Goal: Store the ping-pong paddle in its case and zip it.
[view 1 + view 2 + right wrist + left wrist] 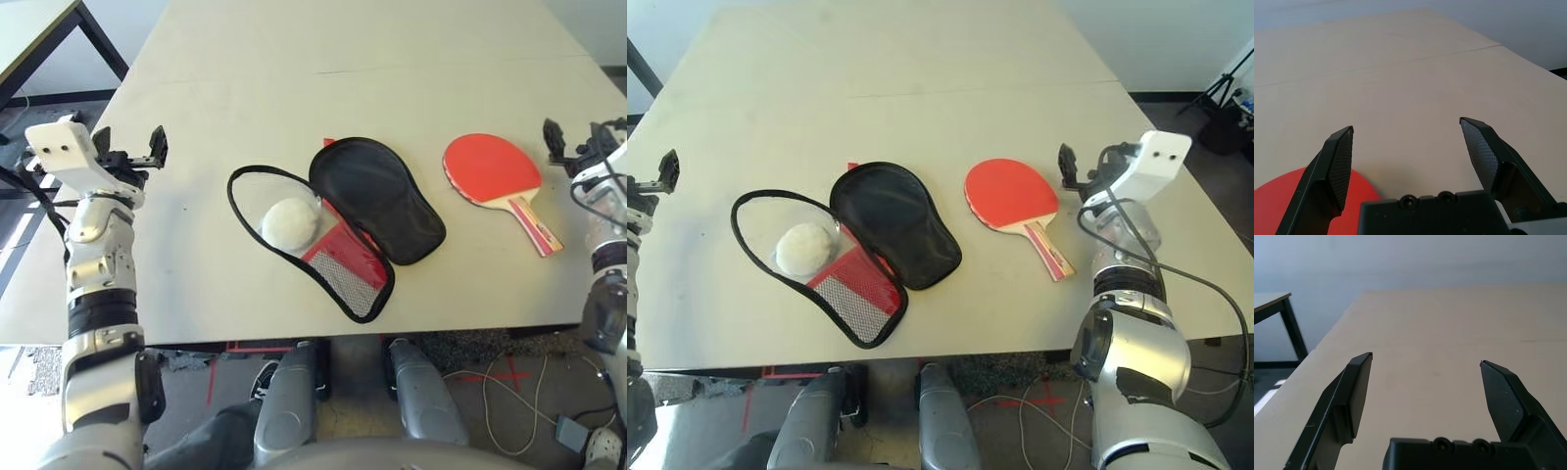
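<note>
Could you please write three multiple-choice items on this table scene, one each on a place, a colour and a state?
1. Where does the ping-pong paddle lie?
A. inside the case
B. on the table, on the case's right
C. in a gripper

2. What colour is the paddle's face?
A. red
B. blue
C. green

3. How is the case?
A. zipped shut
B. folded in half
C. unzipped and spread open

Answers:
1 B, it rests on bare table apart from the case.
2 A, the round face shows red.
3 C, its black lining faces up, with a white wad inside.
</note>
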Available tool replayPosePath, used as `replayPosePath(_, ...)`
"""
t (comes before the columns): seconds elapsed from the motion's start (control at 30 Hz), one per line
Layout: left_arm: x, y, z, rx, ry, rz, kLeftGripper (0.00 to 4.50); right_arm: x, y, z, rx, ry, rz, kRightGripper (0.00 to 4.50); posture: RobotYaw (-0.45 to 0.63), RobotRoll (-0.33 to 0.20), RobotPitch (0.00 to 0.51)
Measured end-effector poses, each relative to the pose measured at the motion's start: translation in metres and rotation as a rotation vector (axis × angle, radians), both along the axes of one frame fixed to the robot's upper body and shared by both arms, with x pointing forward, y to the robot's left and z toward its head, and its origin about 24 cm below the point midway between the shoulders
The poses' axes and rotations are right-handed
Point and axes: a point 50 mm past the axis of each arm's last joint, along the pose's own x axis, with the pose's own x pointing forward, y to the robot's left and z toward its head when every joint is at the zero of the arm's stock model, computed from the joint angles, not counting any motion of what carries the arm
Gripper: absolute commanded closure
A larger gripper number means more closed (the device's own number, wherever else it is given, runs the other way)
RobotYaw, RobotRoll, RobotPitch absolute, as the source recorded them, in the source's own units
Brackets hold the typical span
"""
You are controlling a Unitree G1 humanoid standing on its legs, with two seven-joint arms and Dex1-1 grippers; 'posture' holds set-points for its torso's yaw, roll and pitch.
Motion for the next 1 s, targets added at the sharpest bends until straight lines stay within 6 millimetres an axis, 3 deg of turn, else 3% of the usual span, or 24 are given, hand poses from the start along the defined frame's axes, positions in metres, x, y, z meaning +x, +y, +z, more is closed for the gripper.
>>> replayPosePath(0.1,-0.006,-0.019,0.022,0.041,-0.003,-0.139,0.00,0.002,0.002,0.006,-0.005,-0.012,0.008,0.04,0.13,0.000,0.210)
replayPosePath(0.2,-0.010,-0.057,0.031,0.101,0.066,-0.387,0.00,0.003,0.003,0.006,-0.005,-0.005,0.020,0.04,0.12,0.000,0.210)
replayPosePath(0.37,-0.023,-0.113,0.030,0.172,0.182,-0.722,0.00,0.004,0.004,0.005,-0.001,0.015,0.046,0.04,0.10,0.000,0.212)
replayPosePath(0.5,-0.032,-0.145,0.025,0.214,0.263,-0.901,0.00,0.003,0.003,0.003,0.003,0.068,0.085,0.04,0.08,0.000,0.216)
replayPosePath(0.73,-0.035,-0.167,0.011,0.214,0.334,-1.020,0.00,-0.002,-0.002,0.028,-0.113,0.214,0.202,0.04,0.03,0.000,0.218)
replayPosePath(0.87,-0.035,-0.174,0.006,0.222,0.347,-1.045,0.00,-0.019,0.002,0.035,-0.183,0.394,0.299,0.04,0.01,0.000,0.220)
replayPosePath(1.0,-0.034,-0.180,0.001,0.231,0.349,-1.059,0.00,-0.042,0.001,0.052,-0.208,0.632,0.272,0.04,0.00,0.000,0.224)
